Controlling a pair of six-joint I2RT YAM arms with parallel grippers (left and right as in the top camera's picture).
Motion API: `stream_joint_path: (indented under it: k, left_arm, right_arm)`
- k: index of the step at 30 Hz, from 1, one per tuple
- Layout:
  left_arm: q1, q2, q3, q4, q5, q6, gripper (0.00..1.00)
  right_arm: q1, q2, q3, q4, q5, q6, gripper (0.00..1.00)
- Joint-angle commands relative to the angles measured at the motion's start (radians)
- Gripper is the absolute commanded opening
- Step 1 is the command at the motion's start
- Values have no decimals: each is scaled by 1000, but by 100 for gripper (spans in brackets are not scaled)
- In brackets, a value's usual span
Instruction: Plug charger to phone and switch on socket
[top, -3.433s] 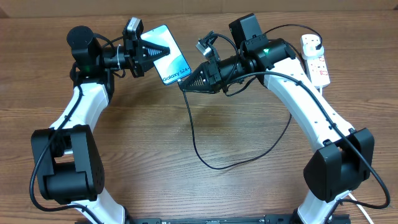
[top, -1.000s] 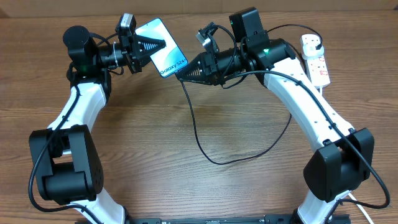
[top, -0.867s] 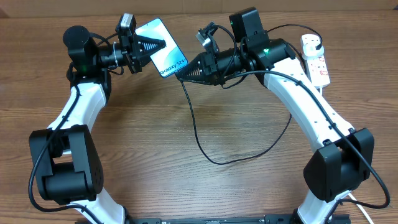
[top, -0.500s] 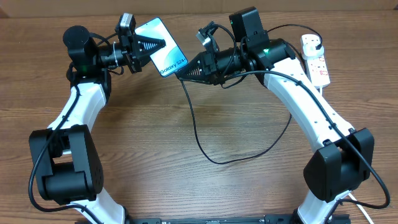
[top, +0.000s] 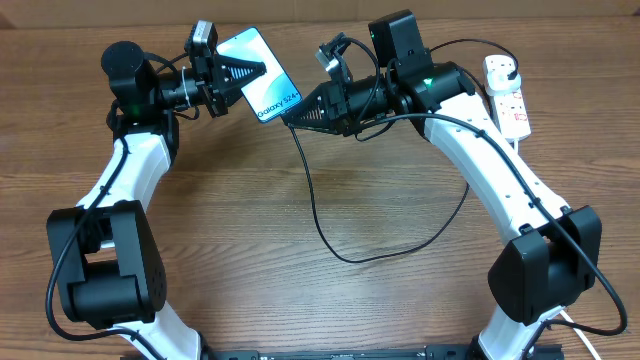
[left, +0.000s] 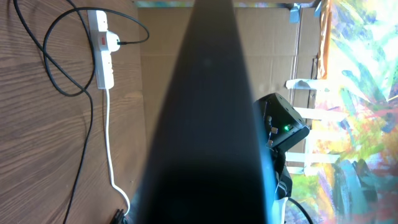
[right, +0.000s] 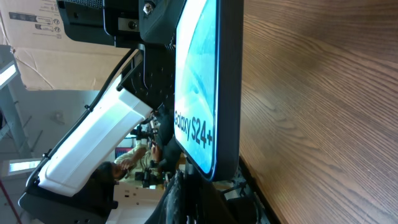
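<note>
Phone (top: 280, 98), clamped aloft at the rear by the left gripper (top: 262, 77), is pointed lengthwise at the right gripper (top: 292, 117), where the charger (top: 312, 215) tip is pinched tight just beside its lettered short edge.

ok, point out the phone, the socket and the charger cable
phone (top: 280, 98): overhead view, screen by the lettering.
socket (top: 510, 100): overhead view, middle of the white body.
charger (top: 350, 262): overhead view, bottom of the cable loop.

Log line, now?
left gripper: jaws shut on phone | right gripper: jaws shut on charger at phone's edge | seating: unclear | socket: untouched
</note>
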Motion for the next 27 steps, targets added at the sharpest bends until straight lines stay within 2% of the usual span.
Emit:
stream_joint_path:
  k: [1, 20, 23, 27]
  left_arm:
    - [-53, -2, 6, 12, 132, 27, 4]
    - [-58, -2, 6, 12, 132, 27, 4]
    - [-51, -2, 6, 11, 132, 27, 4]
    - [-37, -2, 6, 11, 131, 27, 4]
  right_arm:
    - [6, -33, 33, 35, 54, 4, 4]
    - [6, -33, 33, 40, 87, 26, 4]
    - [6, -33, 33, 7, 87, 26, 6]
    - [6, -33, 33, -18, 83, 21, 17]
